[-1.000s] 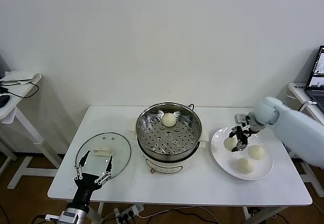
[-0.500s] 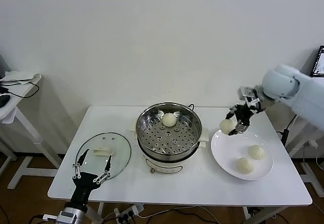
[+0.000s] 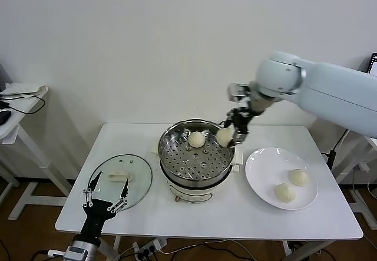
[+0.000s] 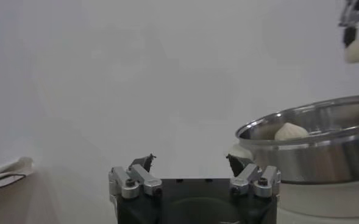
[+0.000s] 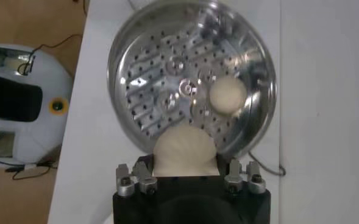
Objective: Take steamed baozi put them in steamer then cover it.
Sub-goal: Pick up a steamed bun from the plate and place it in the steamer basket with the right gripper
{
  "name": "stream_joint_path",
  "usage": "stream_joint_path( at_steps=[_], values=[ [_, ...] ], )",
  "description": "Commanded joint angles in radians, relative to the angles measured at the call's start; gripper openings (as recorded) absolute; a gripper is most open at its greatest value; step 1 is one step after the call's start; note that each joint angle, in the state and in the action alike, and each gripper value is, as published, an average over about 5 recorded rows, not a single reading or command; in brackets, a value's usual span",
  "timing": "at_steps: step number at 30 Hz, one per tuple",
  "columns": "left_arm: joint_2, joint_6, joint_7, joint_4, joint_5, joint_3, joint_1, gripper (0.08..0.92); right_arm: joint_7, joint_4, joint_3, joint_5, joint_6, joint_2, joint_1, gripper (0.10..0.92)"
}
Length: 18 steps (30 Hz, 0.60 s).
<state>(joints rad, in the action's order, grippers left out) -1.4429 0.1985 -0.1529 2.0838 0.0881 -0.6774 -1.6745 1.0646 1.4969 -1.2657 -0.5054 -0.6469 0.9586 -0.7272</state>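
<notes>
Carrying the second small cream-white pleated bun (image 3: 225, 136) is where you stand: your right gripper (image 3: 235, 127) is clamped on it, holding it in the air above the right rim of the round shiny stainless-steel steamer (image 3: 196, 152). One bun (image 3: 197, 139) already sits at the back of the perforated tray, and two buns (image 3: 292, 184) remain on the flat white plate (image 3: 259, 178) to the right. From here you would need to bring the held bun further over the tray, onto a bare patch beside the seated one, lower it, then let go. Your left gripper (image 3: 106, 197) waits with jaws wide at the table's near-left edge, just short of the round clear glass lid (image 3: 120, 179) lying flat beside the steamer.
</notes>
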Motion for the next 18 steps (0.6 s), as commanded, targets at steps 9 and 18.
stream_joint_path(
  at_steps=[9, 18],
  values=[
    [0.003, 0.001, 0.000, 0.000, -0.003, -0.021, 0.004, 0.823, -0.021, -0.278, 0.029, 0.041, -0.079, 0.388, 0.147, 0.665],
    [0.015, 0.013, -0.003, -0.003, -0.005, -0.039, -0.010, 0.823, 0.021, -0.472, 0.064, 0.153, -0.040, 0.492, 0.253, 0.668]
  ],
)
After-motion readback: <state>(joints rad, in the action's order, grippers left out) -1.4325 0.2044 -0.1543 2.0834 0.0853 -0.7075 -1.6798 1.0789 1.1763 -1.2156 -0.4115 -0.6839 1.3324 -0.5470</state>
